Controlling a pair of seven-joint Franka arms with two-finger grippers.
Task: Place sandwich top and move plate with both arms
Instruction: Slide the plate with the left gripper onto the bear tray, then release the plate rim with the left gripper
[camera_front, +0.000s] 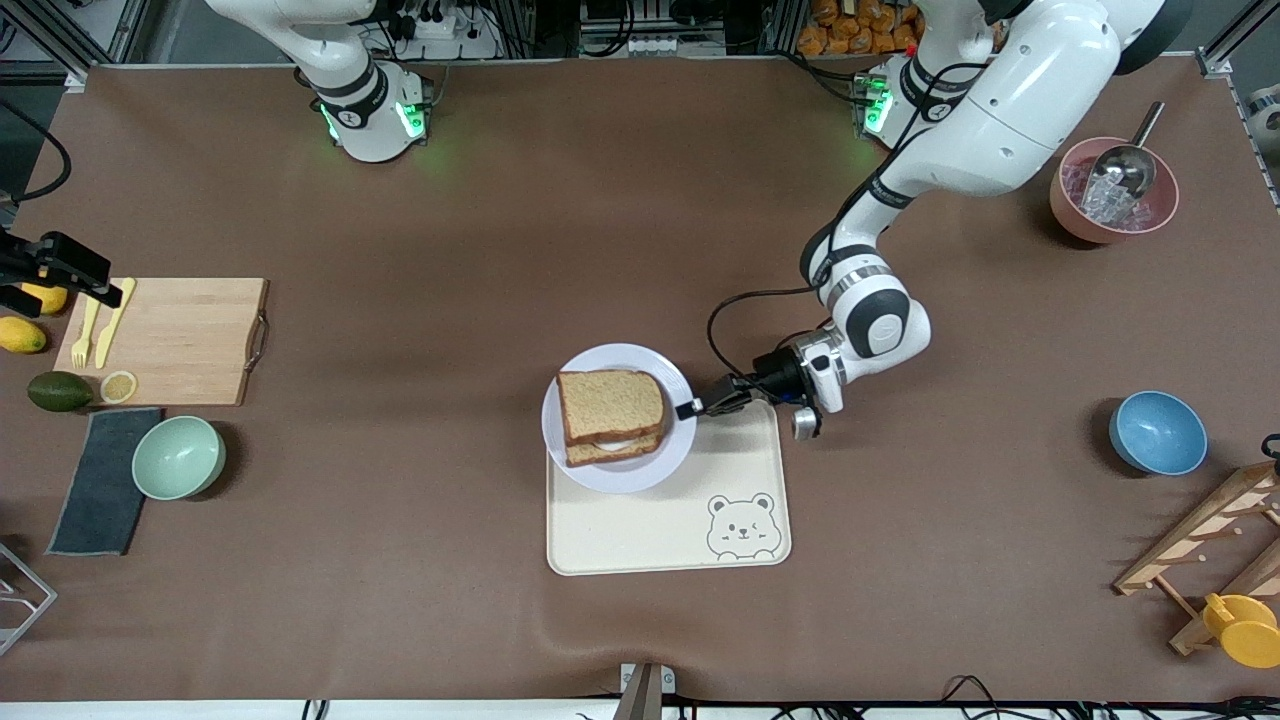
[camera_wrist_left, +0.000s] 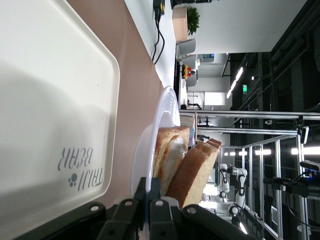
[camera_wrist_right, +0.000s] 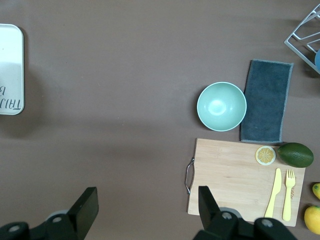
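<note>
From the front, the sandwich top (camera_front: 610, 404) lies on the egg sandwich on the plate (camera_front: 620, 475), which overlaps the bear tray (camera_front: 640, 540). The left end effector (camera_front: 690, 408) is clenched on the plate's rim.

Its wrist camera shows that rim pinched between black fingers (camera_wrist_left: 154, 200).

The right end effector (camera_wrist_right: 147, 207) hangs released over the counter (camera_wrist_right: 125, 75), beside the cutting board (camera_wrist_right: 230, 175).

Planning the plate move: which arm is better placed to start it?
Left. The left gripper is shut on the plate rim, sandwich top already on. The right gripper hangs open over the cutting board end, away from the plate.
</note>
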